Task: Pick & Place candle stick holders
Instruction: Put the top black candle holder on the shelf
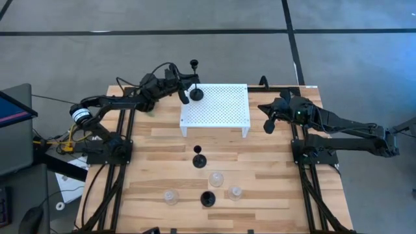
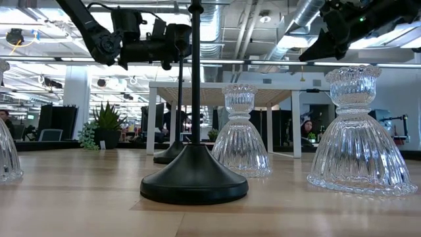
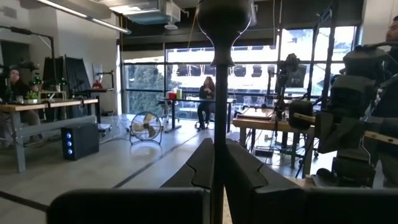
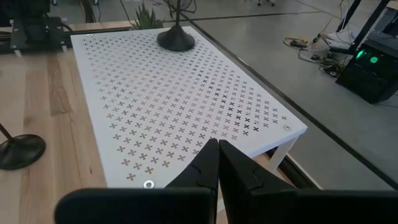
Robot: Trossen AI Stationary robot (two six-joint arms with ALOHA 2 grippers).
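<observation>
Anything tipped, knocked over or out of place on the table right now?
Nothing tipped. The one oddity: the black holder gripped by the left gripper stands close to the white rack's far corner, near its edge.

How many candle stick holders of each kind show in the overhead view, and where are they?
Black holders: 3, namely one on the white rack with the left gripper shut on its stem, one on the table, and one among the glass ones.
Clear glass holders: 3, all on the table.
Total: 6
</observation>
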